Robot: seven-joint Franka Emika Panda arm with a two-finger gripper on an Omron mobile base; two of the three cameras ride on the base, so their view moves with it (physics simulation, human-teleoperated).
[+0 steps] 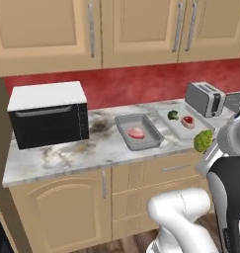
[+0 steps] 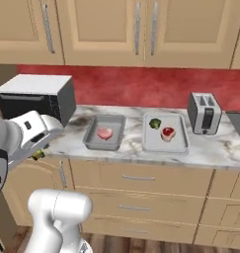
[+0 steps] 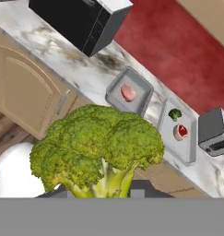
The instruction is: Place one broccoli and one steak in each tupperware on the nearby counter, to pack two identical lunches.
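A black microwave (image 1: 48, 116) stands at the left end of the counter (image 1: 67, 155). To its right lies the darker tray (image 1: 138, 131) with one steak (image 1: 137, 133) in it. Next comes the paler tray (image 1: 182, 120), holding a small broccoli (image 1: 173, 114) and a second steak (image 1: 188, 120). A silver toaster (image 1: 205, 98) stands beyond it. The gripper (image 3: 114, 186) is clamped on a large broccoli (image 3: 97, 147), held in the air in front of the counter edge.
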